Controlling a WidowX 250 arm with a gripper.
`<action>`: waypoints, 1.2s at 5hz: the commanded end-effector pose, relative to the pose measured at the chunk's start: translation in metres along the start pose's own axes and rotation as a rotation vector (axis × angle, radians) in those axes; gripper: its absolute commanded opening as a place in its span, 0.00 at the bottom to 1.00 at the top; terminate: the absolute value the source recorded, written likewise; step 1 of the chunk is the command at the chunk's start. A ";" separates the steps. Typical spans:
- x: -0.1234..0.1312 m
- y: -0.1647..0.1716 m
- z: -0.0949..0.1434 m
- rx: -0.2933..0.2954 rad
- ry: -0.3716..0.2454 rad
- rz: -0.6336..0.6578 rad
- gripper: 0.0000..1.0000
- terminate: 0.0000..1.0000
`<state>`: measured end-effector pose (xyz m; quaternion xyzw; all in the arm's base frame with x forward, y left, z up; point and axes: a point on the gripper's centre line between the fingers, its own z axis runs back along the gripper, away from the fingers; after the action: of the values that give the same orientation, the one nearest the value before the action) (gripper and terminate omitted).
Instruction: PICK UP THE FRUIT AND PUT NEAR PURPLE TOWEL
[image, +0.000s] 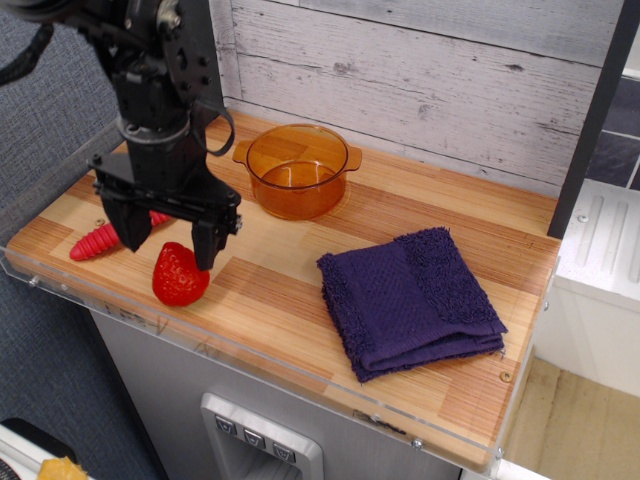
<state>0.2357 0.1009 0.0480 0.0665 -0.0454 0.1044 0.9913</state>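
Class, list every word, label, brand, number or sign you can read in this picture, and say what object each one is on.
None can be read.
Strawberry, purple towel, orange glass pot, red spoon handle and gripper: no lettering visible.
Wooden counter and plank wall: only grain, no signs.
Small panel below the counter: raised marks, too small to read.

Black arm comes in from top left, wrist pointing straight down. Tool (168, 242) sits low at the left end, jaws spread wide, both fingers (206, 245) vertical with tips down. Nothing between the fingers. Left finger is partly hidden behind the tool body.
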 end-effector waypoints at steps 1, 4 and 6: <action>-0.005 -0.003 -0.014 0.037 0.042 -0.029 1.00 0.00; -0.011 -0.005 -0.022 0.020 0.070 -0.036 0.00 0.00; -0.012 -0.007 -0.010 0.029 0.070 -0.033 0.00 0.00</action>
<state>0.2184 0.0917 0.0244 0.0724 0.0199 0.0982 0.9923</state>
